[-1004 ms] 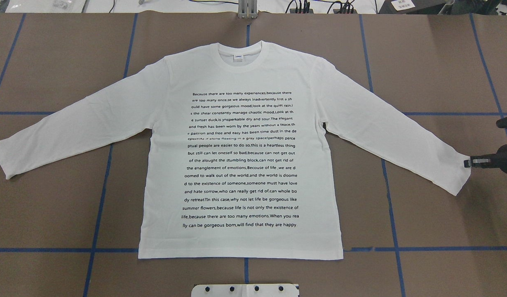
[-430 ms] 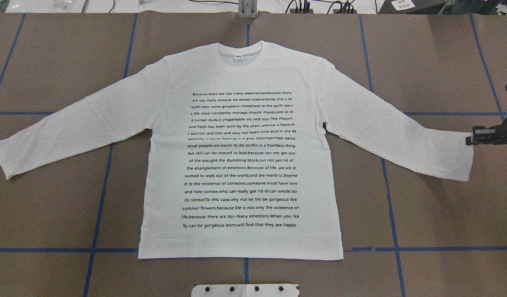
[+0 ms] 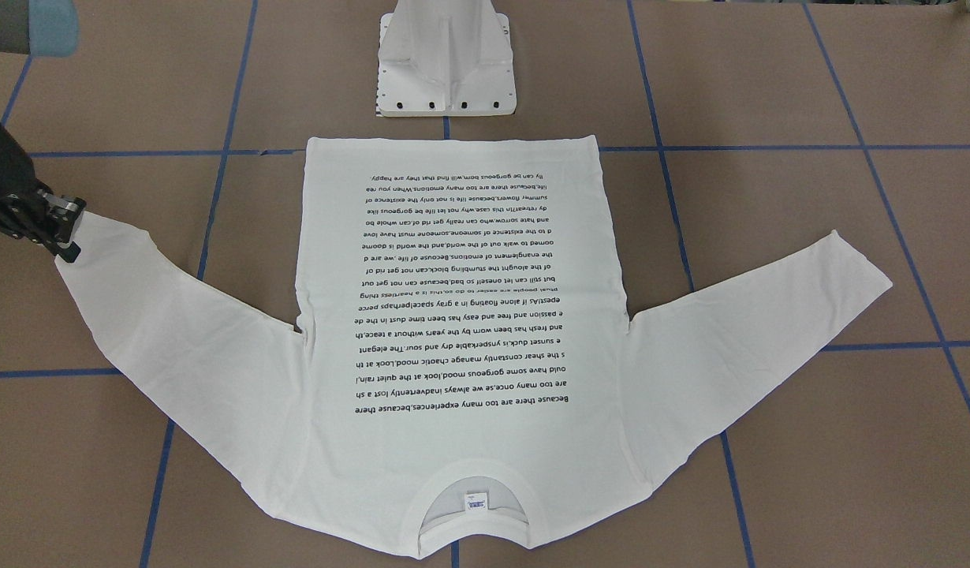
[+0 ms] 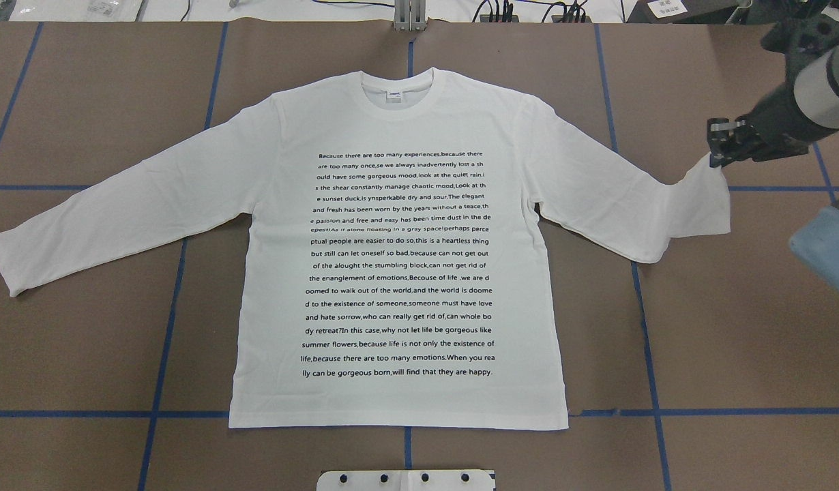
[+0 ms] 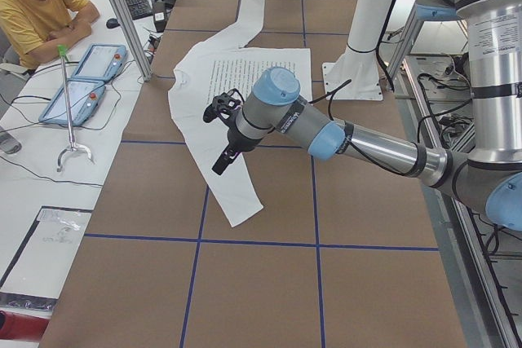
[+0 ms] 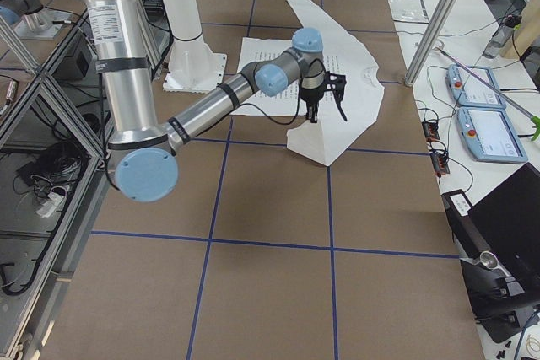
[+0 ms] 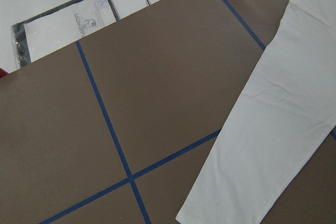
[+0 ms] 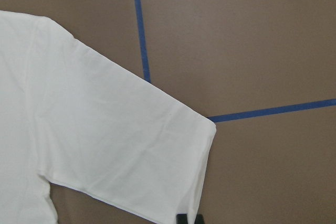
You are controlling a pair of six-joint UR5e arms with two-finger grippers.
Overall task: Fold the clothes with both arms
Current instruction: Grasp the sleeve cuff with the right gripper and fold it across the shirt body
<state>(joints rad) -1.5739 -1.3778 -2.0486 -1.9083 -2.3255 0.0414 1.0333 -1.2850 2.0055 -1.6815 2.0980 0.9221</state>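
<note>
The T-shirt (image 4: 399, 273) lies print-up in the middle of the table (image 4: 733, 341), hem toward the robot's edge; the left gripper (image 5: 220, 160) hangs over the left end, empty, whether open or closed impossible to tell, while the right gripper (image 4: 716, 146), clamped on the right cuff (image 4: 709, 187), has raised it toward the far edge, starting the sleeve fold.

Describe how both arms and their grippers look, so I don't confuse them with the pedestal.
Both the left arm and right arm are grey metal tubes with rounded light-blue joint caps and a thin black cable alongside. A white printed label wraps the right arm's upright section. The right gripper is black with two fingers and silver fittings.
</note>
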